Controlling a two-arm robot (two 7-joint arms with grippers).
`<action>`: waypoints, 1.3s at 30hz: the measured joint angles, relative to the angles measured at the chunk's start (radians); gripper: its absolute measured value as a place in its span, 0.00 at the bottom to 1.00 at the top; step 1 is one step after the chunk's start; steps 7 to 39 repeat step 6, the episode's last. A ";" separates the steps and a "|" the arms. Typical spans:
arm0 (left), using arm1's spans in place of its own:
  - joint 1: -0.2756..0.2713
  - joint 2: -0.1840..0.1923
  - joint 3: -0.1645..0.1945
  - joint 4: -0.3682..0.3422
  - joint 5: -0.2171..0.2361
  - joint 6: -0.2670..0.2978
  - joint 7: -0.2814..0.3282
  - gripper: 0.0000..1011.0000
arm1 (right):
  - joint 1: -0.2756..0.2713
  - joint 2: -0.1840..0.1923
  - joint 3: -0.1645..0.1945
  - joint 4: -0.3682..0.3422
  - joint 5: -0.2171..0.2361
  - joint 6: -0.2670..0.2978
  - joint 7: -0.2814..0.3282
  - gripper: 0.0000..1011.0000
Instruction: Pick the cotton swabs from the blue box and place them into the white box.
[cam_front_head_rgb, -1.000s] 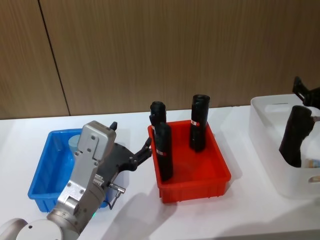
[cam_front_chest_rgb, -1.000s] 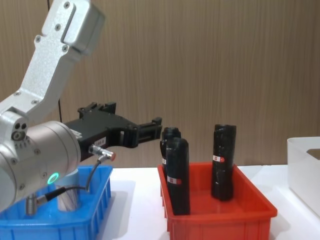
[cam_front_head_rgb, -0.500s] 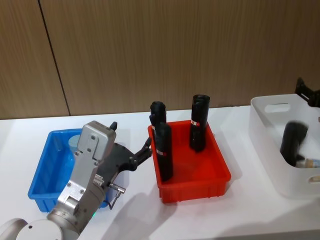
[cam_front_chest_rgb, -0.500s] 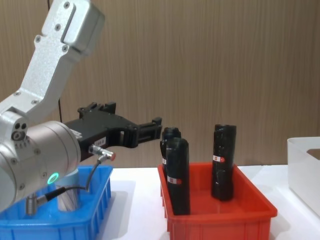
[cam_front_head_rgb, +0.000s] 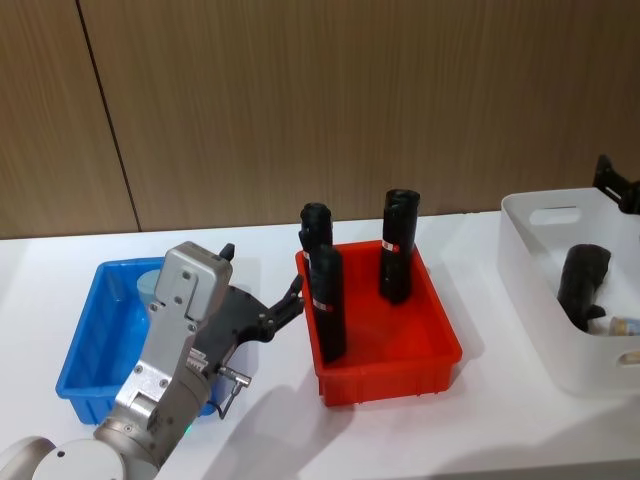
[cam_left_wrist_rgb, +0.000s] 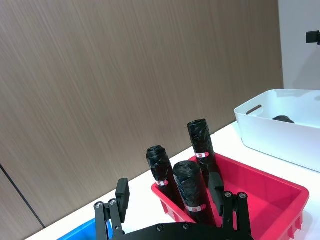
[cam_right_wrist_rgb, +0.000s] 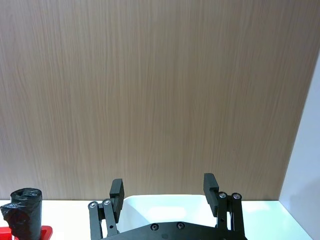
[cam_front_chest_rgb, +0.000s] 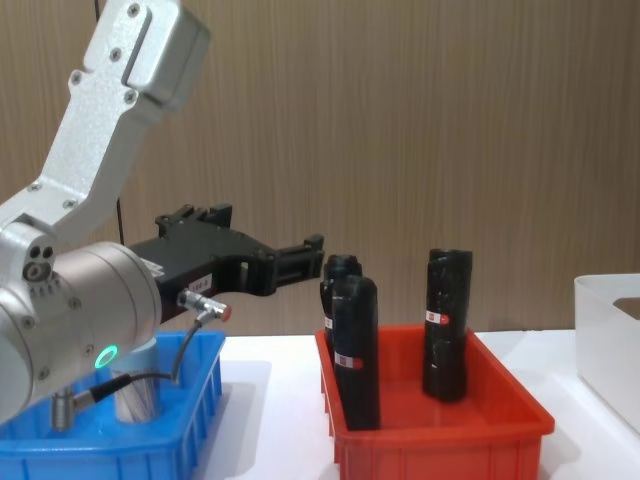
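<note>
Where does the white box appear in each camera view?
Head view: white box at the right edge.
Chest view: at the right edge, cut off.
Left wrist view: on the right side.
Right wrist view: at the bottom centre.
Shared landmark: the red bin beside it.

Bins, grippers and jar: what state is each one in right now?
Left gripper: open, empty.
Right gripper: open, empty.
Cotton swab jar: upright in the blue box.
Red bin: holds three upright black cylinders.
White box: holds a tilted black cylinder.
</note>
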 joint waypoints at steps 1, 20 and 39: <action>0.000 0.000 0.000 0.000 0.000 0.000 0.000 0.99 | 0.000 0.000 0.000 0.000 0.000 0.000 0.000 0.99; 0.000 0.000 0.000 0.000 0.000 0.000 0.000 0.99 | -0.001 0.001 0.001 -0.001 0.000 0.000 -0.001 0.99; 0.000 0.000 0.000 0.000 0.000 0.000 0.000 0.99 | -0.001 0.001 0.001 -0.001 0.000 0.000 -0.001 0.99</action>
